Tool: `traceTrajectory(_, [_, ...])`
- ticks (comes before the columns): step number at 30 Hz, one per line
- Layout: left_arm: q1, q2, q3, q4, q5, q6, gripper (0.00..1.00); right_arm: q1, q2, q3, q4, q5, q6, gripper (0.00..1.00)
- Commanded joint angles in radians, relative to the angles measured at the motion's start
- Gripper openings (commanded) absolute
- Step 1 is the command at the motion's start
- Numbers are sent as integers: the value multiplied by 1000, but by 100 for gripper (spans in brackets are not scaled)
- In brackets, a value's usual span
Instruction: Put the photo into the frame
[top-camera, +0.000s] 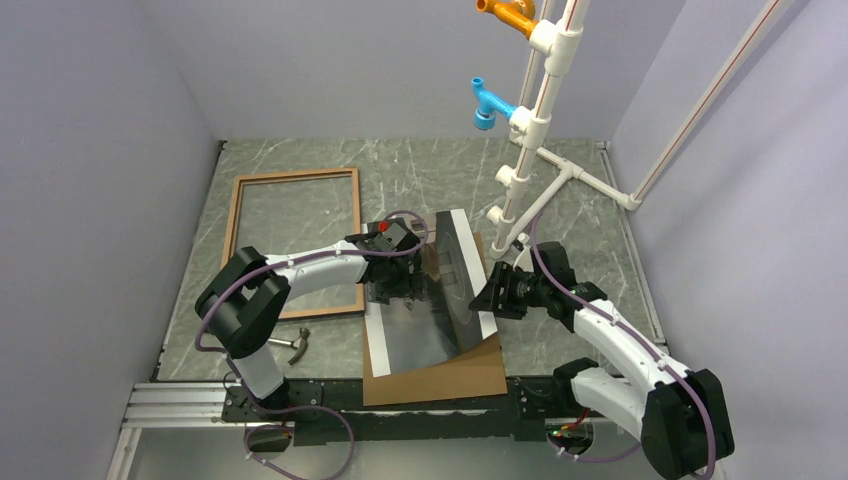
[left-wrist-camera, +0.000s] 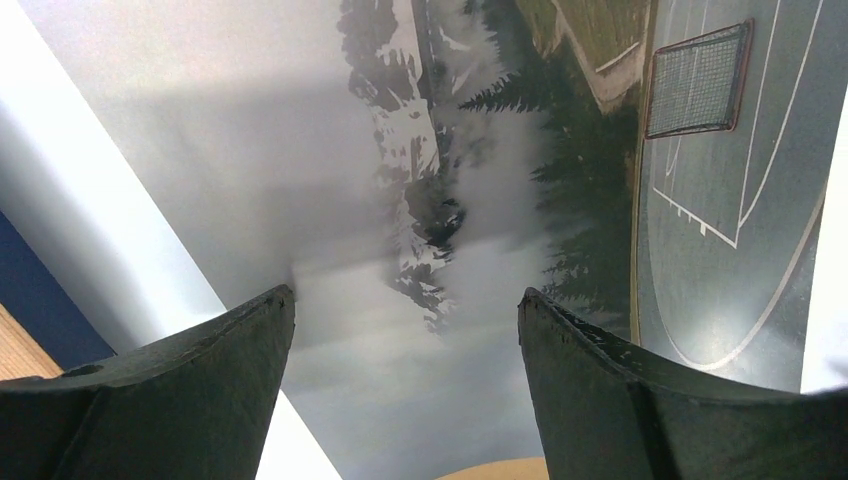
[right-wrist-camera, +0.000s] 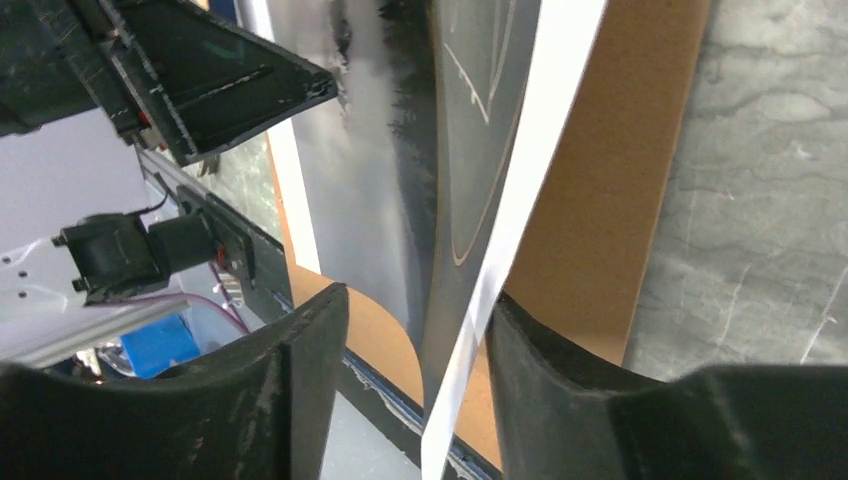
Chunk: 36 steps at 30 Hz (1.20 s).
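"So, the right gripper (right-wrist-camera: 418, 298), is it pinching anything?" asks Ana.

"I think not," says Tomas. "In its wrist view the two fingers stand apart. The white edge of the photo (right-wrist-camera: 370, 180) runs up between them, close to the finger at the right of that picture. The gap is much wider than the paper, so I judge the jaws as spread around the edge, not closed on it."

"And the left gripper (left-wrist-camera: 405, 300)?"

"Also spread wide, just over the grey printed side, in the centre of the overhead view. Whether its tips touch the paper, I cannot tell."

"Where does the photo lie?"

"On the brown backing board (top-camera: 440, 378), at bottom centre of the overhead view. Its left part is flat; its right side is raised and curved up. The frame (top-camera: 296, 176) lies apart at upper left on the table (top-camera: 420, 170), wood face up, with nothing inside. A hammer (top-camera: 297, 343) lies below it."

"What can go wrong from here?"

"If the right fingers close carelessly on the curved part, they can crease the glossy sheet. If they do not close, the raised side can slip out and drop flat. If the left gripper presses down while the right one pulls, the print can bend or tear. The board may also be dragged along."
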Motion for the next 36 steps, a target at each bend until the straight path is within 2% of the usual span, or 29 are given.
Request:
traceTrajectory(1, [-10,26,10,-6,-10,11,86,-6,4,-1,-19,43,-20,44])
traceTrajectory(4, [-11,10,6,-1,-19,11,86,-6,-15,19,-39,49,-18,15])
traceTrajectory(7, [-12,-23,-4,19,-22,21,87,-7,-27,65,-84,49,-34,0])
traceTrajectory(16, [-15,-228,-61,126,-4,32,99,-3,-110,239,-280,124,-102,0])
traceTrajectory(25, [-16,-422,-86,170,10,19,99,0,-165,429,-433,207,-160,0])
traceTrajectory(31, [-15,-507,-80,161,10,-1,99,17,-110,627,-538,282,-224,0])
traceTrajectory(36, [-13,-579,-73,164,18,-30,99,82,-46,762,-599,351,-257,0])
